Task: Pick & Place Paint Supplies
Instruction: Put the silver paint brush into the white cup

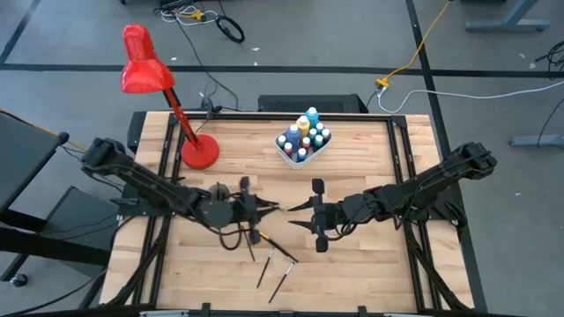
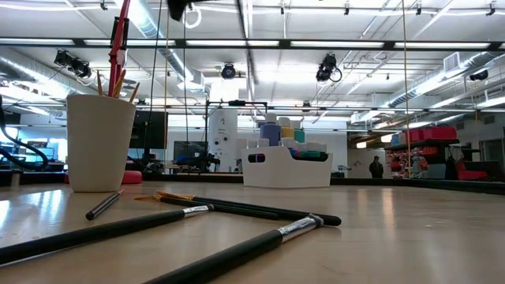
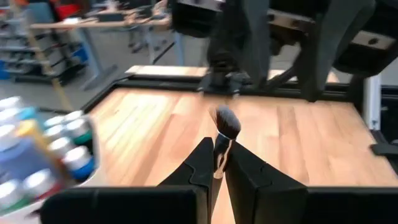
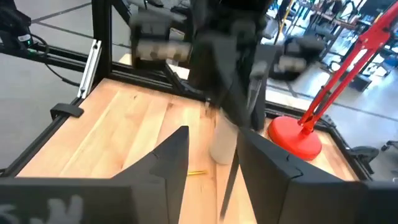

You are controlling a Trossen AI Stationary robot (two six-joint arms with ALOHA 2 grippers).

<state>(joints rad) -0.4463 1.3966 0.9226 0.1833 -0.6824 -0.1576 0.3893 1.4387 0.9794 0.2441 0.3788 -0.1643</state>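
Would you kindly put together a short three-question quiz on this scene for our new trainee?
1. True or false: the left gripper is shut on a paintbrush.
2. Fill in: the lamp standing on the table is ____ in colour.
3. Where do the paint bottles stand?
A) in the white tray
B) in the beige cup
C) on the lamp's base

Key: 1 true; 2 red; 3 A.
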